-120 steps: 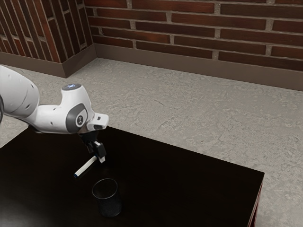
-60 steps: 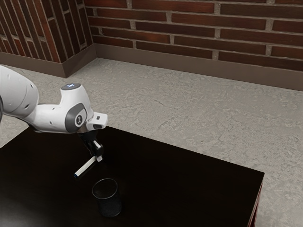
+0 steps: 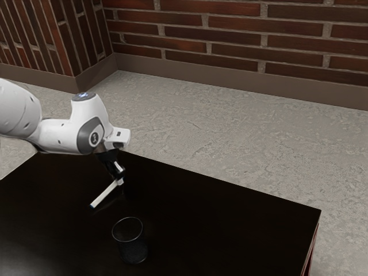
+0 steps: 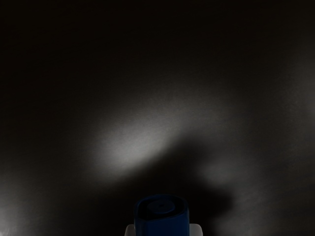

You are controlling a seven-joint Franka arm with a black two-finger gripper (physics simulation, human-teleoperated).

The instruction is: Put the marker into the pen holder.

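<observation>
Arm (image 3: pixel 57 135) in from exterior view's left, wrist bent, hand angled down, leaning slightly toward that view's right. Gripper (image 3: pixel 119 176) over table (image 3: pixel 230 224), clamped on marker (image 3: pixel 103 195) near one end; marker slants, blue end out toward exterior view's left. Pen holder (image 3: pixel 133 250) upright, near marker, apart from it.
</observation>
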